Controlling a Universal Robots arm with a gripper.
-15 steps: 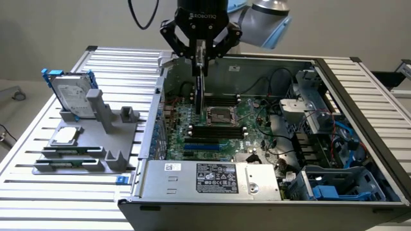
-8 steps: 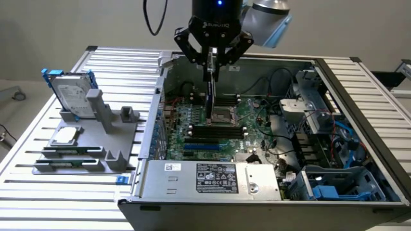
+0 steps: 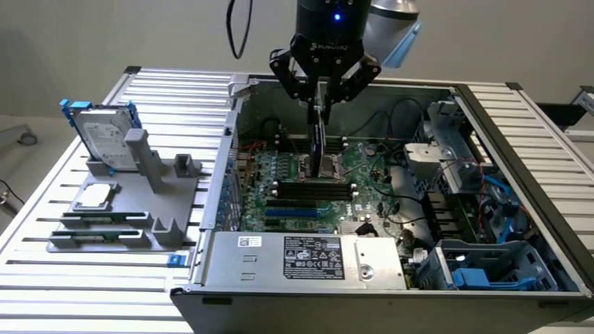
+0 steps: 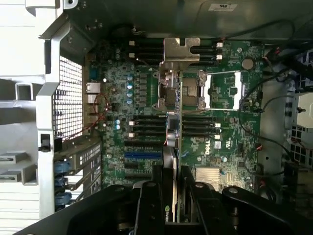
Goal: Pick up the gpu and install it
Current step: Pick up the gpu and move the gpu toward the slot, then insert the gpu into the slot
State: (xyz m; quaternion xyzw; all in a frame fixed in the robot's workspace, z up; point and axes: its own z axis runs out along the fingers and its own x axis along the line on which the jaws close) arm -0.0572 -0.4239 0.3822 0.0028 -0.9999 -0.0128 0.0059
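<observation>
at the exterior view's left we see a hard drive (image 3: 104, 139) upright in a gray rack (image 3: 139, 209). further right, our gripper (image 3: 320, 94) pinches the gpu (image 3: 320, 142) edge-on, hanging over the motherboard (image 3: 307, 188) inside the open case (image 3: 510, 174).

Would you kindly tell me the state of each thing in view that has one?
graphics card: held on edge above the motherboard, not slotted
gripper: shut on the graphics card
computer case: open, side off
hard drive: standing in the gray rack
</observation>
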